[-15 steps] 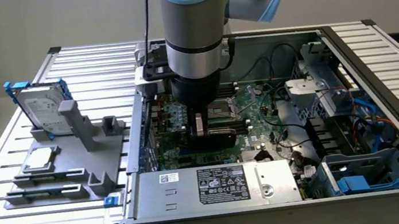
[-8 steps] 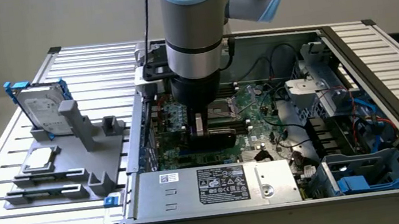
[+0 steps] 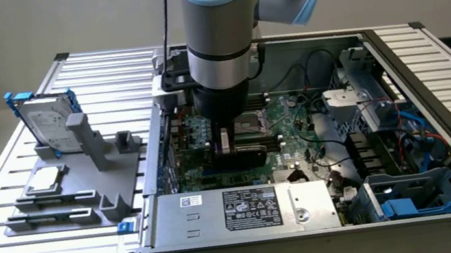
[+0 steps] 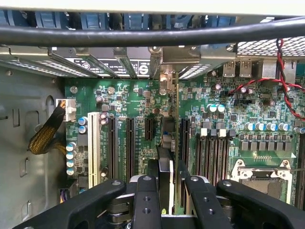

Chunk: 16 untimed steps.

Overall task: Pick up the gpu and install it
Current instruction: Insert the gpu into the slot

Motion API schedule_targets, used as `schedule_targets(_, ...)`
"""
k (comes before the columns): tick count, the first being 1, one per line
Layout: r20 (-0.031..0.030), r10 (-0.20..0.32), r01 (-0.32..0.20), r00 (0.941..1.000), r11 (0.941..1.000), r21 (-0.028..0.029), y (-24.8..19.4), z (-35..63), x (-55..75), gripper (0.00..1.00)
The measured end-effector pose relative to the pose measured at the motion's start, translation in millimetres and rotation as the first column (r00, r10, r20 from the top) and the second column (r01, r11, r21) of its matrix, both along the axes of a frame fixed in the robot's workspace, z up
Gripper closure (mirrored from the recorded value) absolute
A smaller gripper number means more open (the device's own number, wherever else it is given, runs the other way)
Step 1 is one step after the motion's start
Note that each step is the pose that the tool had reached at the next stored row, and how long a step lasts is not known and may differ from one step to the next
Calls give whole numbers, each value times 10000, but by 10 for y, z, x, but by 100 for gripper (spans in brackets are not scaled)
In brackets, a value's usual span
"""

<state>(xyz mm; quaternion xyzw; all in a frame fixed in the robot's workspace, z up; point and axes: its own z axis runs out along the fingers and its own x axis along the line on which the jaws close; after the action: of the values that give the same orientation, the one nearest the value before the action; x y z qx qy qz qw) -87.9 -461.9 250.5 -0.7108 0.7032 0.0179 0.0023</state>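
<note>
The gpu (image 3: 243, 159) is a black card with a green board, held upright inside the open computer case (image 3: 429, 80) just above the motherboard (image 3: 297, 137). My gripper (image 3: 232, 140) is shut on it from above. In the wrist view the gpu (image 4: 165, 143) shows edge-on between my black fingers (image 4: 145, 200), with my gripper (image 4: 167, 193) clamped on its near end. The card runs along the black expansion slots (image 4: 130, 148), and its silver bracket (image 4: 166, 78) reaches the rear slot openings. Whether its edge sits in a slot I cannot tell.
A grey fixture (image 3: 62, 210) at the exterior view's left carries a blue-framed hard drive (image 3: 48, 120) and a square CPU chip (image 3: 46, 179). A power supply (image 3: 245, 209) fills the case's near side. Red and black wires (image 4: 281, 86) and the CPU socket (image 4: 259, 174) lie beside the slots.
</note>
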Motion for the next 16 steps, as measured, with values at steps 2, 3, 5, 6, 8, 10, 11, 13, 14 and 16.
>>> schedule_targets(2, 4, -2, 2, 10000, 10000, 15, 2, -6, 0, 73)
schedule_targets(3, 4, 0, 0, 10000, 10000, 7, 1, -4, 0, 69)
schedule_targets(5, -4, -1, 1, 10000, 10000, -1, 0, 3, 0, 60)
schedule_targets(6, -12, -1, 1, 10000, 10000, -4, -1, 11, -1, 60)
schedule_targets(8, -27, 0, 0, 10000, 10000, -3, -1, 43, 0, 60)
schedule_targets(10, -45, 0, 0, 10000, 10000, -3, 0, 107, 0, 60)
schedule_targets(11, -53, 0, 0, 10000, 10000, -3, 0, 146, 0, 60)
schedule_targets(13, -75, 1, -1, 10000, 10000, -2, 0, 213, 1, 60)
schedule_targets(14, -91, 2, -2, 10000, 10000, -2, -1, 249, 2, 60)
schedule_targets(16, -124, 1, -1, 9999, 10000, -2, 0, 323, 5, 60)
